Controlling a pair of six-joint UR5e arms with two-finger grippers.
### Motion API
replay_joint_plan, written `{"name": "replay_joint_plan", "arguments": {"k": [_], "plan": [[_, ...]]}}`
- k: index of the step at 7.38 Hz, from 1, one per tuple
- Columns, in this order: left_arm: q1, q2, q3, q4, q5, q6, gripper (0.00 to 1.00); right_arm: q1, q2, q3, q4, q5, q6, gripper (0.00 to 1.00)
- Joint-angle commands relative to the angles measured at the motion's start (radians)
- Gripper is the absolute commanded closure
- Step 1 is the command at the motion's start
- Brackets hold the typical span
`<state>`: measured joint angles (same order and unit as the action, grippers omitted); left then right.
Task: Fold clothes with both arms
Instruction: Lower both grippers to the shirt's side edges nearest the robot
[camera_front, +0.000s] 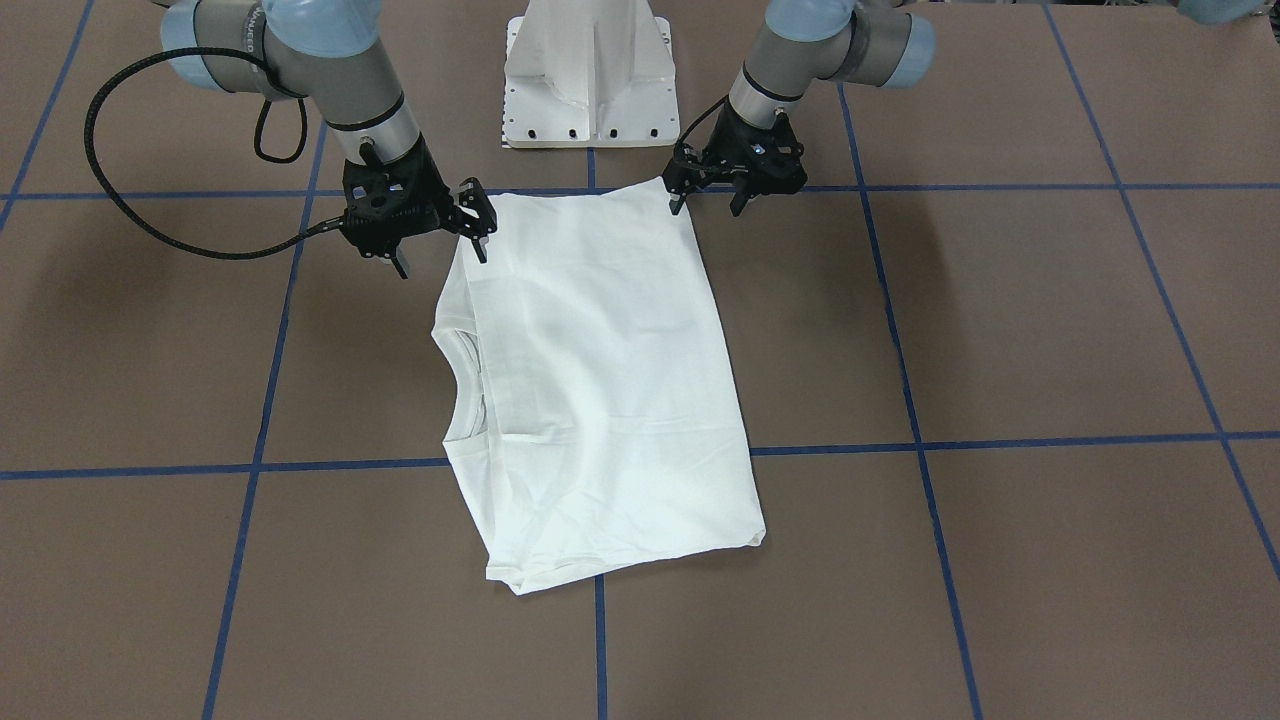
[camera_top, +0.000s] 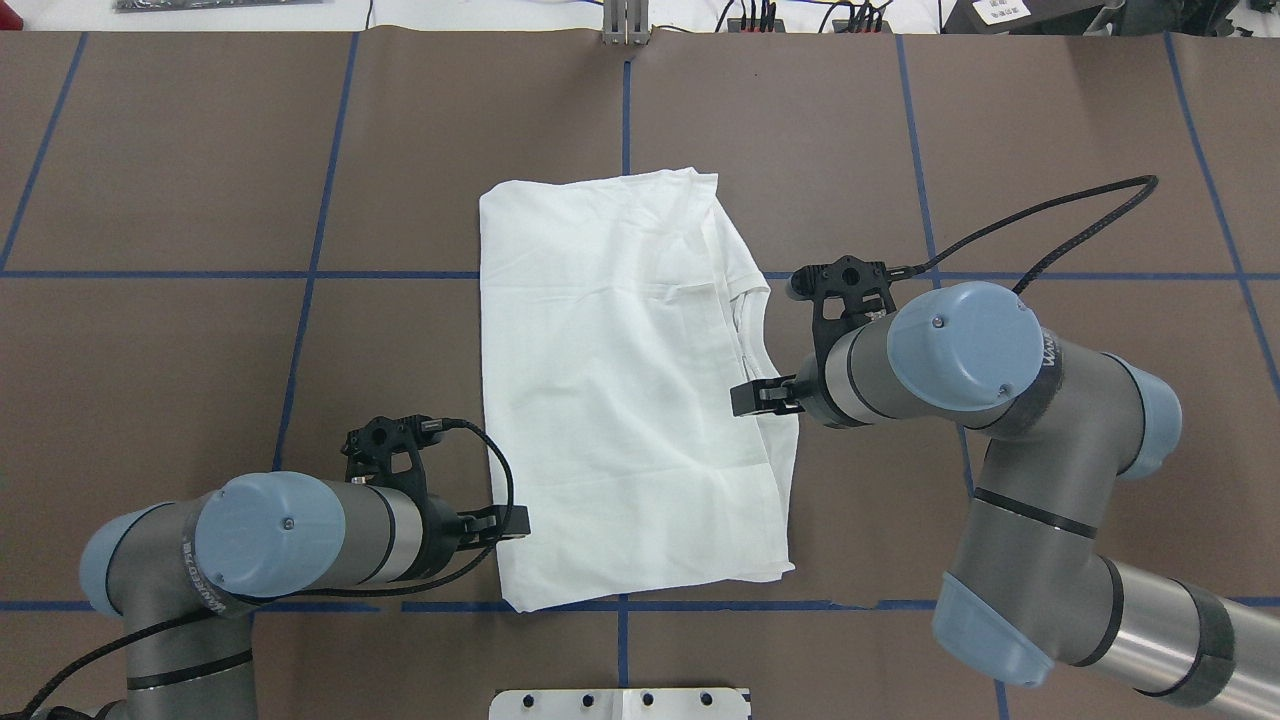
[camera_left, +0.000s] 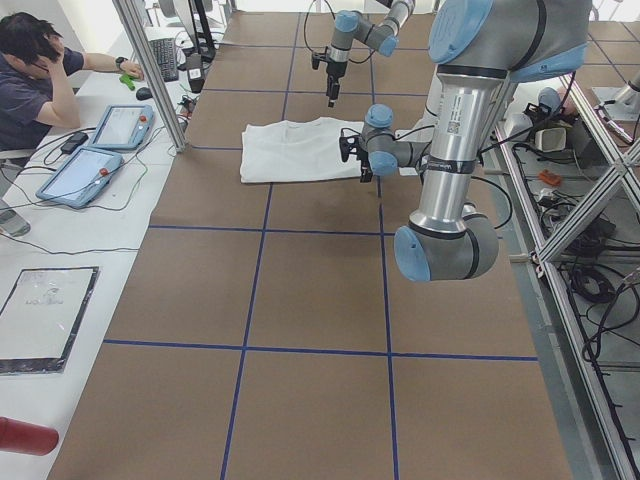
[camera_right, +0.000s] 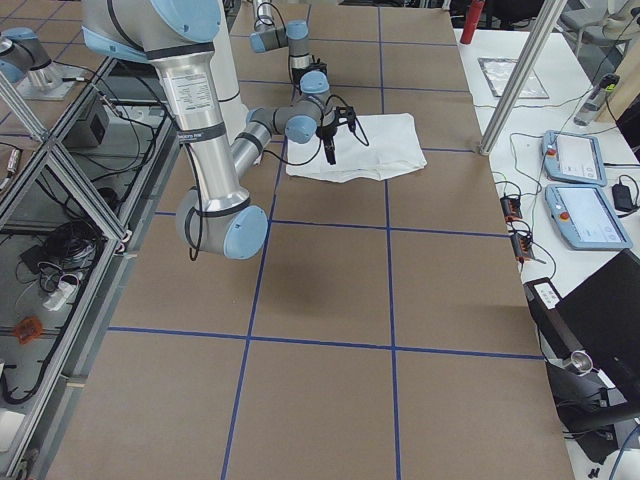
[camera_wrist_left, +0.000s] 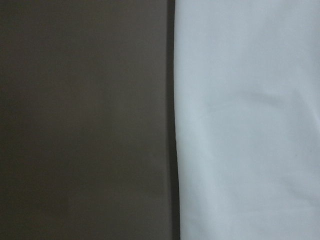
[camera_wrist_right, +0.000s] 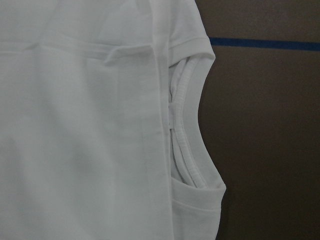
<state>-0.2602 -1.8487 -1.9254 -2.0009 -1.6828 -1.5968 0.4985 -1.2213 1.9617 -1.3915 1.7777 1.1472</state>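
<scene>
The left hand (camera_front: 707, 208) hangs with its two black fingers spread and nothing between them, just over the near left corner of the white cotton T-shirt (camera_top: 620, 400). The right hand (camera_front: 440, 255) also looks released and empty. It hovers over the shirt's right edge, just to the robot's side of the ribbed round collar (camera_wrist_right: 187, 130), which the right wrist view shows peeking out from under a folded-over layer.

The shirt lies flat in the middle of the brown worktop with its blue tape grid (camera_top: 200, 380). It is already folded into a long rectangle whose long axis runs straight away from the robot, with the collar midway along the right-hand side.

Only the left hand is at the near end, close to a corner. The next fold probably means pinching that near edge at both sides and carrying it away towards the far edge.
</scene>
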Motion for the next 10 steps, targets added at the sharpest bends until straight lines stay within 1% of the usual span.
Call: {"name": "replay_joint_plan", "arguments": {"k": [1,4,7,8,9,10], "plan": [[0.047,-0.012,0.009,0.001,0.006,-0.005,0.0,0.0,0.0,0.0,0.0,0.0,0.0,0.0],[0.058,-0.027,0.023,0.001,0.006,-0.005,0.0,-0.001,-0.001,0.0,0.0,0.0,0.0,0.0],[0.065,-0.069,0.058,0.001,0.008,-0.005,0.0,-0.001,-0.003,0.0,0.0,0.0,0.0,0.0],[0.065,-0.069,0.059,-0.001,0.008,-0.005,0.06,0.0,-0.004,0.0,0.0,0.0,0.0,0.0],[0.065,-0.07,0.06,0.001,0.008,-0.005,0.3,-0.001,-0.004,-0.001,0.0,0.0,0.0,0.0],[0.065,-0.07,0.059,0.001,0.008,-0.003,0.57,0.0,-0.004,0.0,0.0,0.0,0.0,0.0]]}}
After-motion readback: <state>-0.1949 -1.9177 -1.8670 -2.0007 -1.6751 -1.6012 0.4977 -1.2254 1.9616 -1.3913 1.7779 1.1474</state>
